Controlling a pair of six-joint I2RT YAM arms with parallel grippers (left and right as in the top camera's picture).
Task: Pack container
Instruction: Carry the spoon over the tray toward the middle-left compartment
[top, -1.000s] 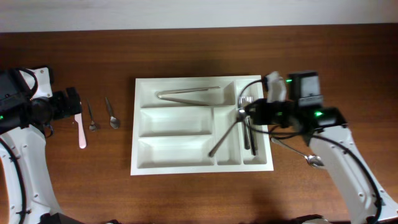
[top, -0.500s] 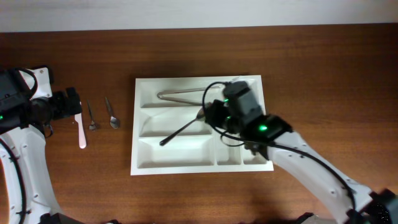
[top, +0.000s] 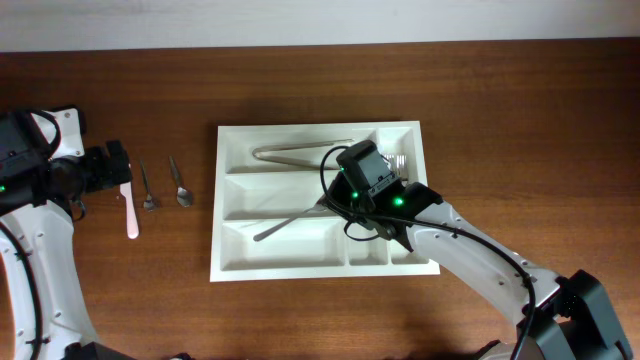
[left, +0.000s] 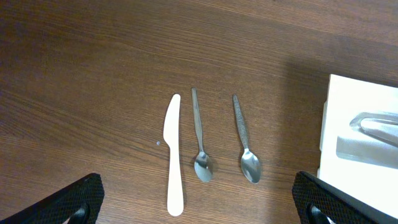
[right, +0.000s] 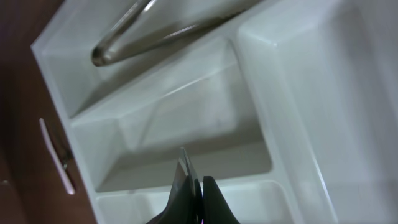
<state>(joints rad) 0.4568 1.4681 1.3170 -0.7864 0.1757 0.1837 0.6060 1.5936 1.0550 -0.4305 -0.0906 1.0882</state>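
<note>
The container is a large white cutlery tray (top: 228, 262) in the middle of the table; it also shows in the right wrist view (right: 267, 106) and at the right edge of the left wrist view (left: 348, 106). My right gripper (top: 337, 204) is over the tray's middle, shut on a long metal utensil (top: 285, 225) that slants down-left over the middle and lower long compartments. In the right wrist view the fingers (right: 198, 190) pinch its thin edge (right: 185, 165). My left gripper (top: 120, 170) is open above a white plastic knife (left: 174, 155) and two small spoons (left: 200, 146).
Metal tongs (top: 300, 152) lie in the top long compartment. Forks (top: 398, 160) lie in the right narrow compartment. The plastic knife (top: 131, 210) and two small spoons (top: 180, 185) lie on the wood left of the tray.
My right arm has swung left from the tray's right side to its middle, carrying the long utensil, then lowered it a little. The left arm has not moved.
</note>
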